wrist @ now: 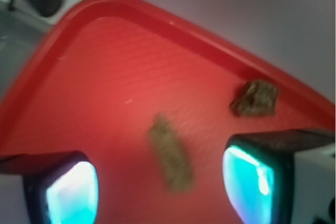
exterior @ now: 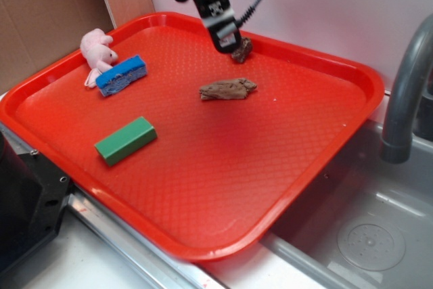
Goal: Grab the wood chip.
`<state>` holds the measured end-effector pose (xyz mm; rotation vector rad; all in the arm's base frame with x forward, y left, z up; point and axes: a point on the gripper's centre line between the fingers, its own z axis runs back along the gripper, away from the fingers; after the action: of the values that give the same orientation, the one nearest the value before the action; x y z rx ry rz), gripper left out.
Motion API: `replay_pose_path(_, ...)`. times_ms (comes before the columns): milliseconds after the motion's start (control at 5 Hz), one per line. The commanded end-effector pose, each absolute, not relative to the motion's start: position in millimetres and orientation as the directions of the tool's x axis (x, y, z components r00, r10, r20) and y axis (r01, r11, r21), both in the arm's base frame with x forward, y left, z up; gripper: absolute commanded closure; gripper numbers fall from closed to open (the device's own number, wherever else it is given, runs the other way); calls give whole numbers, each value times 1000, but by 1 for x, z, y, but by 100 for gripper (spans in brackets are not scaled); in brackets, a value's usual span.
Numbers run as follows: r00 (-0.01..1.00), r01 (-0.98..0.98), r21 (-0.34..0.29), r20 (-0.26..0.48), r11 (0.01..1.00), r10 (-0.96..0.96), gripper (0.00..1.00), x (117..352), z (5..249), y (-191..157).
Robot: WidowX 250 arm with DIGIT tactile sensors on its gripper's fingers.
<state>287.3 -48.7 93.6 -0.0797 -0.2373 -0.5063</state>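
Note:
The wood chip (exterior: pixel 228 89) lies flat on the red tray (exterior: pixel 203 187), a tan-brown elongated piece near the tray's middle back. In the wrist view the wood chip (wrist: pixel 170 153) appears blurred, lying on the tray between and ahead of my two fingers. My gripper (exterior: pixel 225 44) hangs above the tray's far part, over and behind the chip, not touching it. My gripper (wrist: pixel 160 192) is open with nothing between its glowing cyan pads (wrist: pixel 247 182). A small dark brown lump (exterior: pixel 241 50) sits just right of my fingertips.
A green block (exterior: pixel 126 141) lies at the tray's left front. A blue sponge (exterior: pixel 122 76) and a pink plush toy (exterior: pixel 97 50) sit at the back left. A grey faucet (exterior: pixel 406 93) and sink (exterior: pixel 365 235) are at the right. Cardboard (exterior: pixel 47 11) stands behind.

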Motion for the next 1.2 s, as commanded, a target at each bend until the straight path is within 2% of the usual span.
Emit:
replay_pose_path(0, 814, 569, -93, 200, 817, -545, 0, 265, 54, -66)
replay_pose_path(200, 805, 587, -55, 151, 808, -574, 0, 262, 40, -59)
replay_pose_path(400, 767, 636, 13, 102, 772, -634, 0, 274, 28, -65)
replay_pose_path(600, 778, 623, 23, 75, 781, -623, 0, 279, 24, -67)
replay_pose_path(800, 836, 544, 42, 53, 838, -545, 100, 273, 27, -68)
replay_pose_path(1000, 878, 461, 69, 109, 885, -466, 100, 263, 57, -62)
